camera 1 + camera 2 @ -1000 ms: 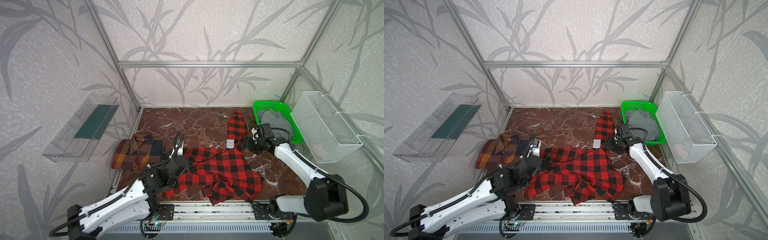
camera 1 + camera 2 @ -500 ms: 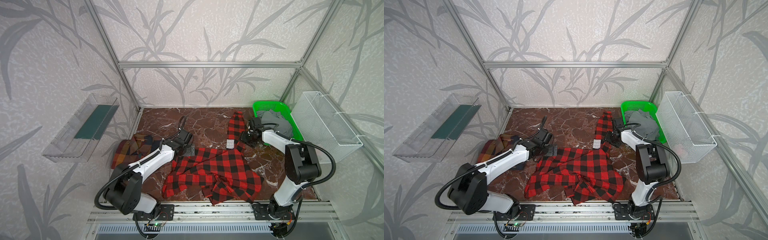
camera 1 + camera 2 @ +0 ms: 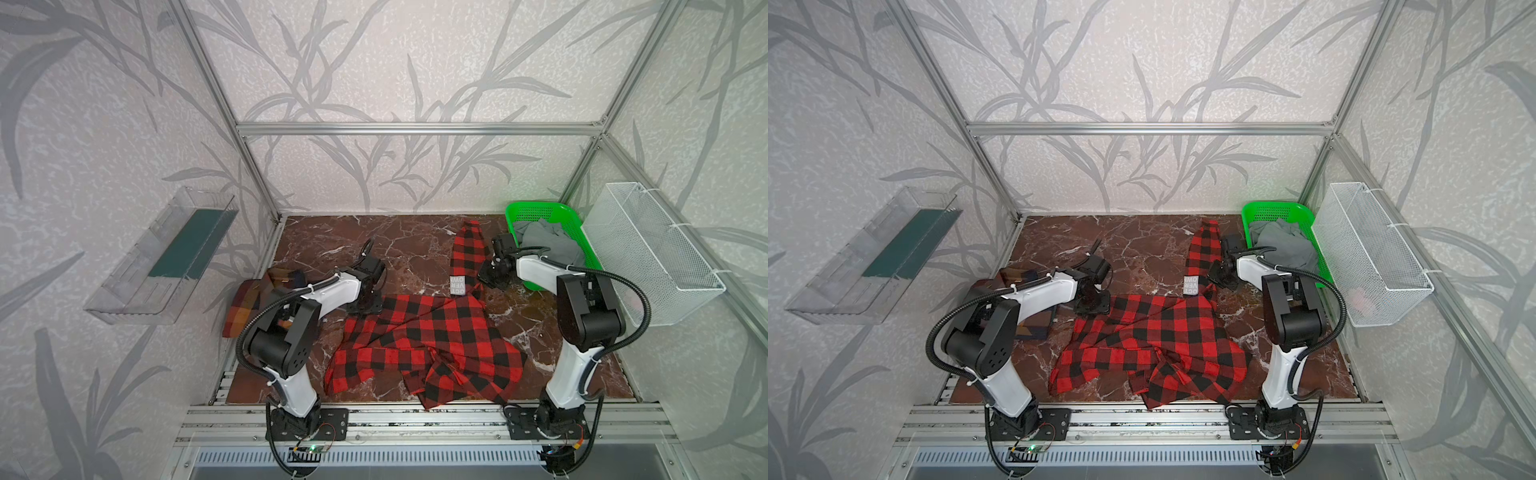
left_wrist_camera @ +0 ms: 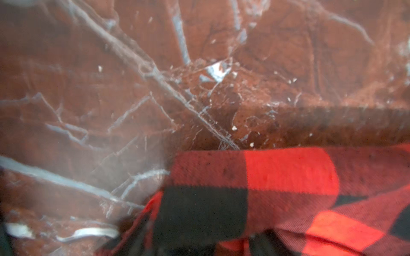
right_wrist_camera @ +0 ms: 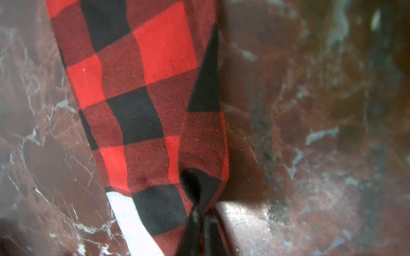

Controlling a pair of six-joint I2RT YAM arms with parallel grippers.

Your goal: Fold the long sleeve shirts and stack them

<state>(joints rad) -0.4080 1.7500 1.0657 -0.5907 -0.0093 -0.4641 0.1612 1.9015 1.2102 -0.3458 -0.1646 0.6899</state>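
R gripper (image 5: 202, 216) pinches red-black shirt (image 3: 424, 340) sleeve edge; L gripper (image 3: 369, 306) at corner, grip unclear.

The left arm (image 3: 336, 291) and right arm (image 3: 536, 270) look alike, with glossy white shells between bulky matte black joint housings (image 3: 590, 316). A black ribbed hose (image 3: 598, 272) loops along each arm, held on by white cable ties (image 3: 308, 287). The left arm's near housing has a cluster of small holes (image 3: 295, 359). The left gripper (image 3: 368, 306) and right gripper (image 3: 490, 280) are black. Each arm ends in a black, screwed base plate (image 3: 336, 419) with thin red wires (image 3: 324, 430).
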